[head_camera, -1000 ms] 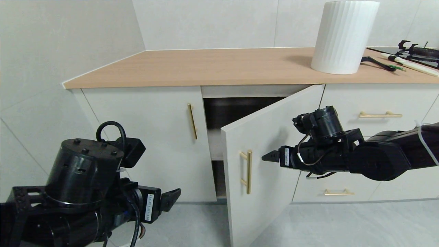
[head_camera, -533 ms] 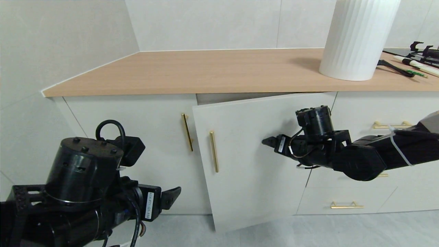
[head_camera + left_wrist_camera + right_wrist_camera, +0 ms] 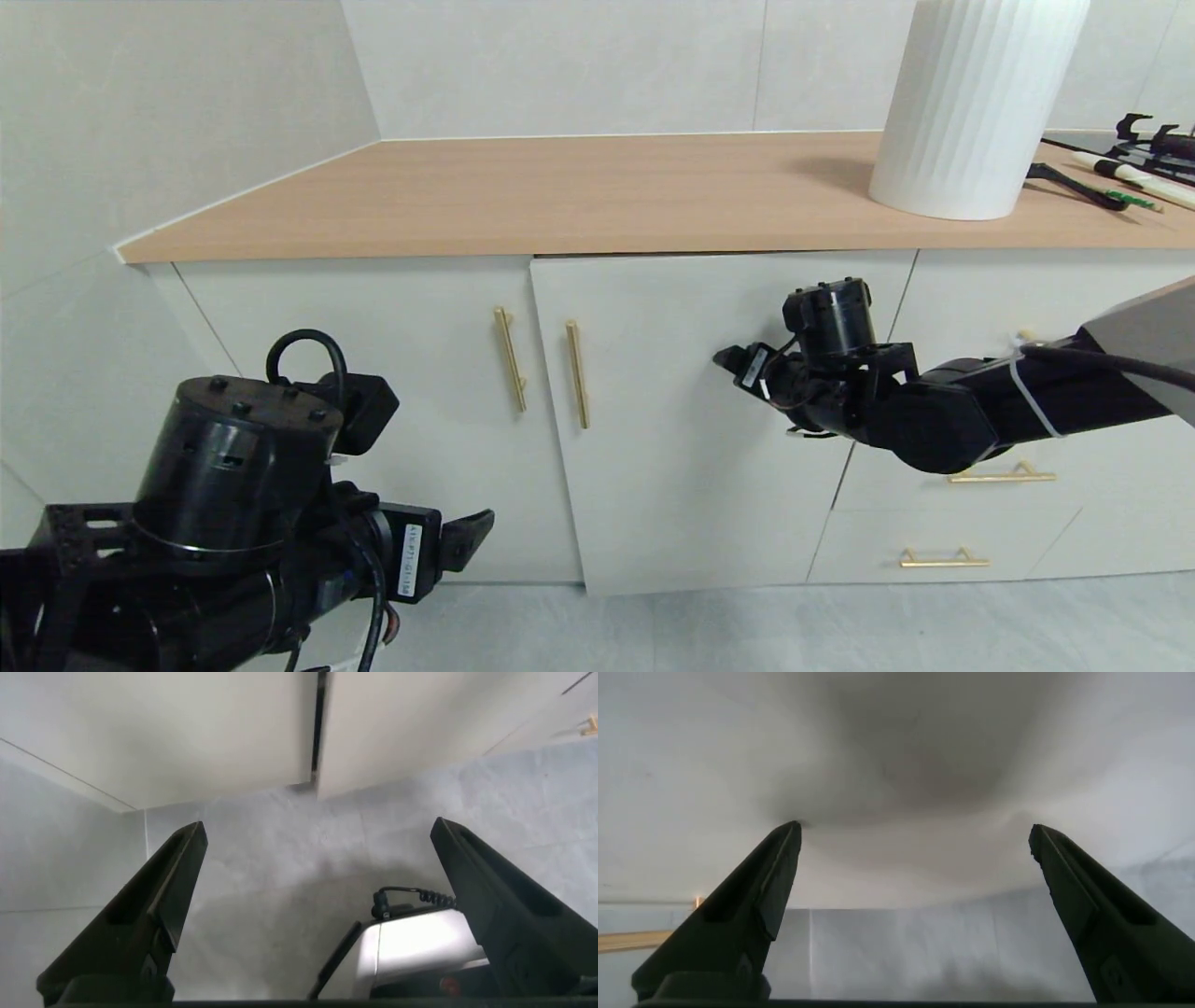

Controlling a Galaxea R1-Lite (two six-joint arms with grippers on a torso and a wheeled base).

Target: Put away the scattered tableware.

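**Item 1. Right hand** (image 3: 724, 357): extended to the face of the cabinet door (image 3: 691, 448), well clear of its brass handle (image 3: 577, 373). Fingers spread wide, nothing between them. Tips at or just short of the panel, contact not resolvable.

**Item 2. Left hand** (image 3: 470, 537): held low in front of the neighbouring door (image 3: 373, 401), above the floor (image 3: 280, 877). Fingers likewise wide, empty.

**Item 3. Cabinet door:** still slightly ajar, handle just beside the neighbouring door's.

**Item 4. Tableware** (image 3: 1074, 180): a few long-handled pieces, 1 black and 1 white among them. Lying flat on the counter (image 3: 560, 196) at its far right end, just beside a tall white ribbed cylinder (image 3: 976, 103). Exact kind too small to tell. Well apart from both hands.

**Item 5. Drawers** (image 3: 934, 523): to the right of the door, all shut.

**Hazards, by judgement:**
- Pushing on once the panel is flush: needless load on wrist and hinges, possible rebound of the door on release.
- Reaching for the tableware past the cylinder: risk of an arm knocking and toppling it, given its height.
- Thin pieces lying flat: awkward to pinch, likely to skid along the counter or slip free mid-carry.
- Cabinet shut with pieces left out: re-opening needed if storage is intended there.
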